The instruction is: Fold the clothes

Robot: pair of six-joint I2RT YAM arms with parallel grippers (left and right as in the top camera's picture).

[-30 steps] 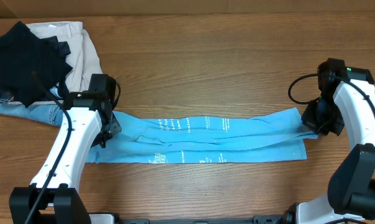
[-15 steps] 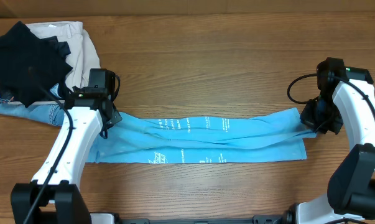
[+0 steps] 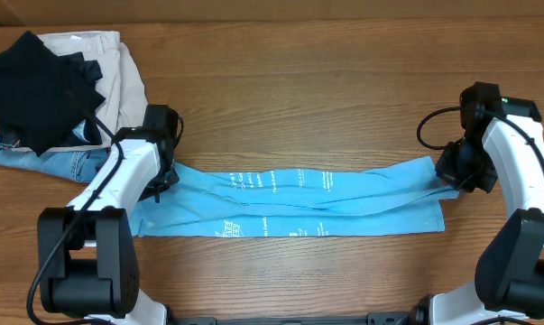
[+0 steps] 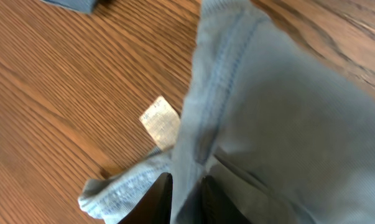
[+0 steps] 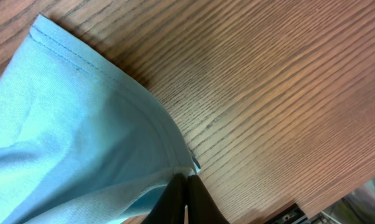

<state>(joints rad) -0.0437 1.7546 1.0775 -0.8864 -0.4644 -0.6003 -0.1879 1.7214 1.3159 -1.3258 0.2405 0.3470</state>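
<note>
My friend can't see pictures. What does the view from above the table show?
A sky-blue T-shirt, folded into a long strip, lies across a wooden table, with the left gripper at one end and the right gripper pinching the other. A pile of other clothes sits in the far left corner.

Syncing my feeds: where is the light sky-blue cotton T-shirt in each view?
Overhead: light sky-blue cotton T-shirt stretched across lower centre, between both arms.
Left wrist: T-shirt fills the right half.
Right wrist: T-shirt covers the left side.
Shared landmark: brown wooden table grain.
</note>
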